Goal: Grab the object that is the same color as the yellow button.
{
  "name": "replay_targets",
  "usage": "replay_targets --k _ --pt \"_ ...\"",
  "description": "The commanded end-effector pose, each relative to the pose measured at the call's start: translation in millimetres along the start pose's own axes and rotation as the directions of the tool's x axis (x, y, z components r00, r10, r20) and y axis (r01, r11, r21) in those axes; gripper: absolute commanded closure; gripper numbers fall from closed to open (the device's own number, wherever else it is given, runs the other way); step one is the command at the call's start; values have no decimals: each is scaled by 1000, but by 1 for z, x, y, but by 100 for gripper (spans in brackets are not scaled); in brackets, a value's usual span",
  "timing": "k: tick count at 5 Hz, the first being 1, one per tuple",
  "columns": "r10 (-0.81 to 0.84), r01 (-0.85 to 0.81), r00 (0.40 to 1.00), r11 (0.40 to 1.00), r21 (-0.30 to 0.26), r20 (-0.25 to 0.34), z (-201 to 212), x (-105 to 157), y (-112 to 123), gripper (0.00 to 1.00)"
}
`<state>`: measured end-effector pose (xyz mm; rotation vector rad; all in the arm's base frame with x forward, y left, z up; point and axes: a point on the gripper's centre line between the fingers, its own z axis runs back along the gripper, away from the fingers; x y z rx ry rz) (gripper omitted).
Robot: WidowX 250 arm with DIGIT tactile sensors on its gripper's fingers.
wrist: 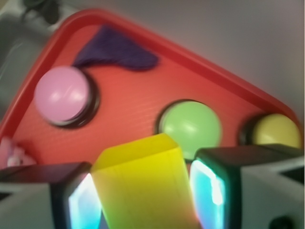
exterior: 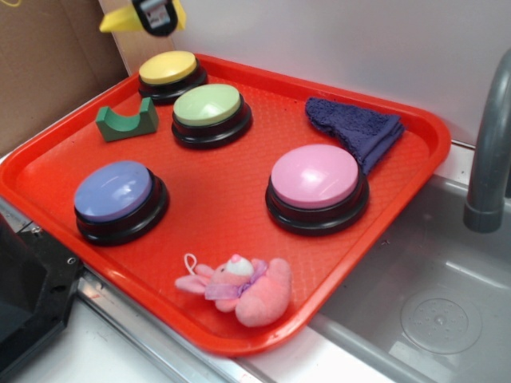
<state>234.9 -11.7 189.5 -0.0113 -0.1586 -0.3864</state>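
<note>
Gripping state: the gripper (wrist: 143,198) is seen closed on the yellow wedge block (wrist: 143,183), one finger pressed to each side face in the wrist view.
Fingers: dark pads (wrist: 209,191) with a bright cyan-white glare on their inner faces; the outer housings are pale grey.
Block appearance: solid yellow, flat-faced, with a deeper yellow top face and a brighter front face; its edges are softened by blur in the wrist view.
Block position: held up off the red tray (exterior: 239,207), at the top edge of the exterior view (exterior: 120,20), above and behind the yellow button (exterior: 168,68).
Block shape from outside: a pointed yellow tip is seen sticking out to the left of the gripper, a shorter piece to the right.
Yellow button: pale-yellow dome on a black base, at the tray's back corner, just behind the light-green button (exterior: 207,105).
Other buttons: a pink button (exterior: 314,177) and a blue button (exterior: 113,191) are set nearer the front.
Green arch block (exterior: 127,120): lying on the tray left of the light-green button.
Purple cloth (exterior: 355,129): bunched at the tray's back right.
Pink plush toy (exterior: 238,287): lying at the front rim.
Writing: no lettering can be read on any of these things; the wrist view is too blurred for fine marks.
</note>
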Motion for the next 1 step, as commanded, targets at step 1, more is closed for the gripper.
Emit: replay_targets --k 1 --pt "371 -374 927 920 113 49 35 4 -4 100"
